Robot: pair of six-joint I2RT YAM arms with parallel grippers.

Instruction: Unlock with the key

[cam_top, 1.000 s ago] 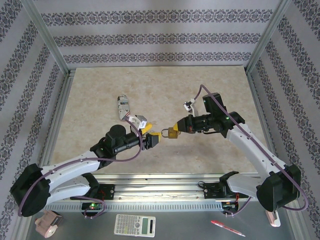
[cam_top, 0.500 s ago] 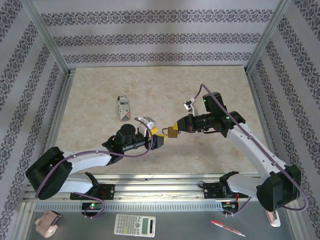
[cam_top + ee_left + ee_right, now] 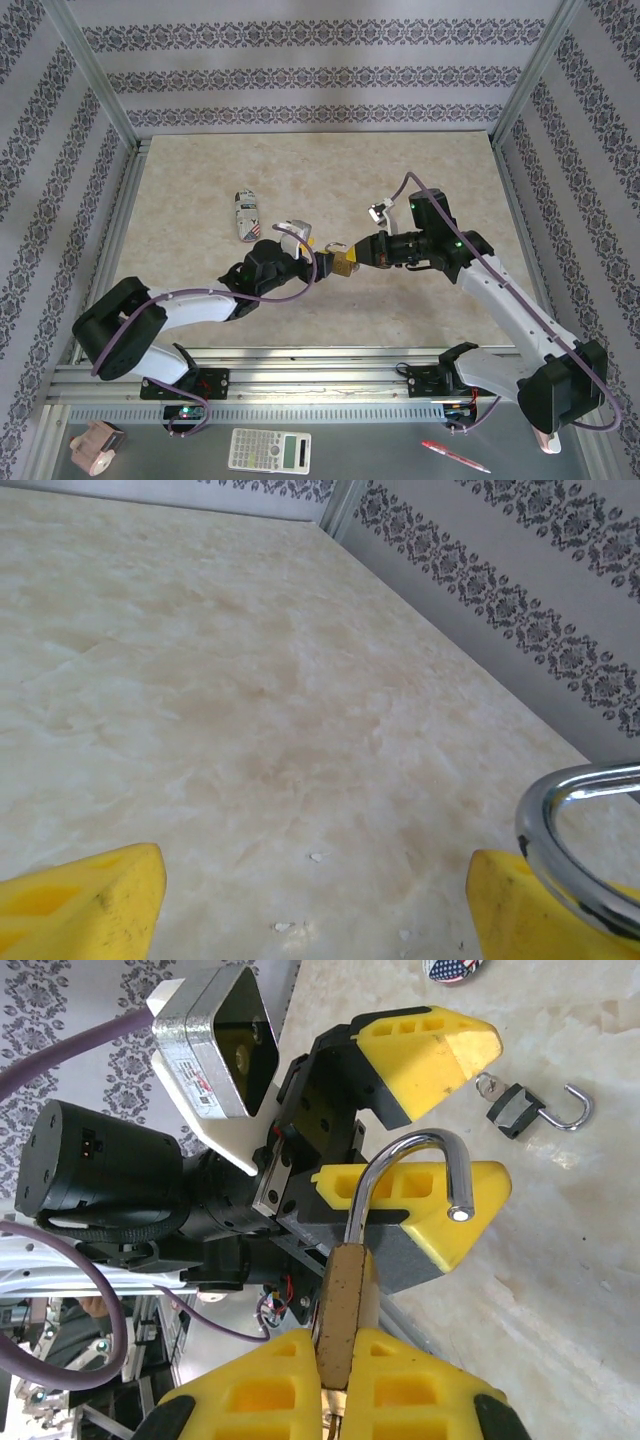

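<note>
My right gripper point(image 3: 350, 1345) is shut on the body of the brass padlock point(image 3: 345, 1305), holding it above the table. The padlock's steel shackle point(image 3: 405, 1150) stands open, with its free end out of the body. My left gripper point(image 3: 322, 258) faces it and is open with nothing between its fingers. The shackle point(image 3: 560, 845) lies against one yellow finger point(image 3: 530, 910). On the table beyond, a small dark-grey padlock point(image 3: 515, 1110) lies with its shackle open. What looks like the key point(image 3: 487, 1084), small and pale with a round head, sticks out of it.
A small flag-patterned object point(image 3: 245, 215) lies on the marble table point(image 3: 330, 180) behind the left arm. Metal frame posts and patterned walls close in the table. A calculator point(image 3: 268, 450) and a red pen point(image 3: 455, 456) lie in front of the arm bases.
The left arm has reached forward and right, bringing its gripper up to the brass padlock's shackle, and its jaws opened a little wider. The right gripper stays about where it was, holding the padlock.
</note>
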